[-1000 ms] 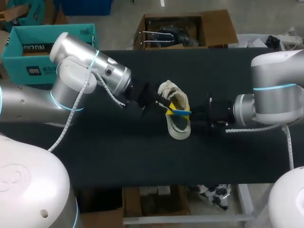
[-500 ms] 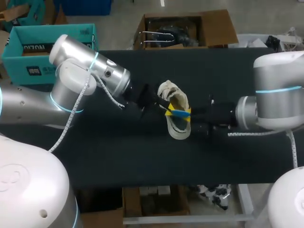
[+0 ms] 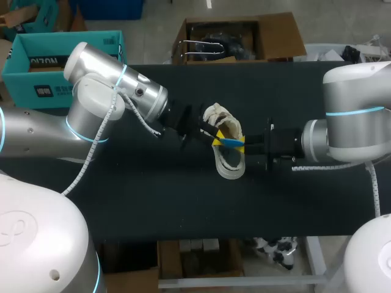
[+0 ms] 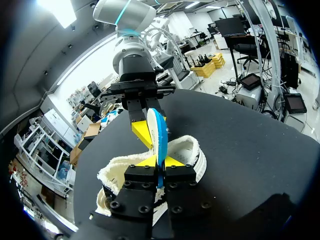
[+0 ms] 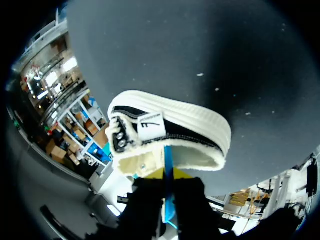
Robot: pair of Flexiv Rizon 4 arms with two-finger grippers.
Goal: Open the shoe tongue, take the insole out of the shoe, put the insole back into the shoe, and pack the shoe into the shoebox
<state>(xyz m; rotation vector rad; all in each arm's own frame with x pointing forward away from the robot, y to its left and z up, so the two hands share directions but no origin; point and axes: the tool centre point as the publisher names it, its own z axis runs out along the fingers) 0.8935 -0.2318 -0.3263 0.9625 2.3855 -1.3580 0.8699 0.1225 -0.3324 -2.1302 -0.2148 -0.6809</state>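
Observation:
A cream and black shoe [image 3: 230,160] lies on the black table [image 3: 153,201] near the middle, its opening facing up. A blue insole [image 3: 231,144] stands on edge above the shoe's opening. My left gripper [image 3: 215,140] is shut on one end of it and my right gripper [image 3: 245,145] on the other. In the left wrist view the insole [image 4: 159,137] runs from my own gripper [image 4: 160,164] to the right gripper [image 4: 146,131], over the shoe [image 4: 192,152]. In the right wrist view the insole [image 5: 168,162] sits in my gripper [image 5: 169,176], ahead of the shoe [image 5: 175,127].
An open teal box [image 3: 43,61] stands at the table's back left corner. The black tabletop lies bare in front of the shoe and to both sides of it.
The right gripper drew slightly to the right and came back. Both grippers keep hold of the insole over the shoe.

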